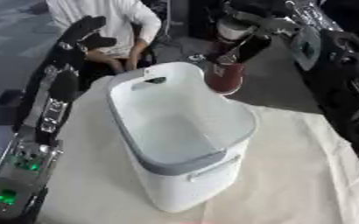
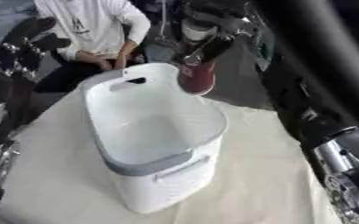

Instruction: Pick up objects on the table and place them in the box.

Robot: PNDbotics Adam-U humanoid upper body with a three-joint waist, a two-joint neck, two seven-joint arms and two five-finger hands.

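Note:
A white box (image 1: 184,144) with a grey rim and handle slots stands on the cloth-covered table (image 1: 290,175). Its inside looks bare. My right hand (image 1: 248,41) is raised over the box's far right rim, its fingers curled round a dark red cup-like object (image 1: 224,78) that hangs just above and outside the rim. My left hand (image 1: 84,31) is lifted at the upper left, beyond the table's far left edge, fingers relaxed and holding nothing.
My left arm (image 1: 37,127), with green lights, runs along the left table edge. My right arm (image 2: 320,109) fills the right side. A person in white (image 1: 106,17) sits past the far edge.

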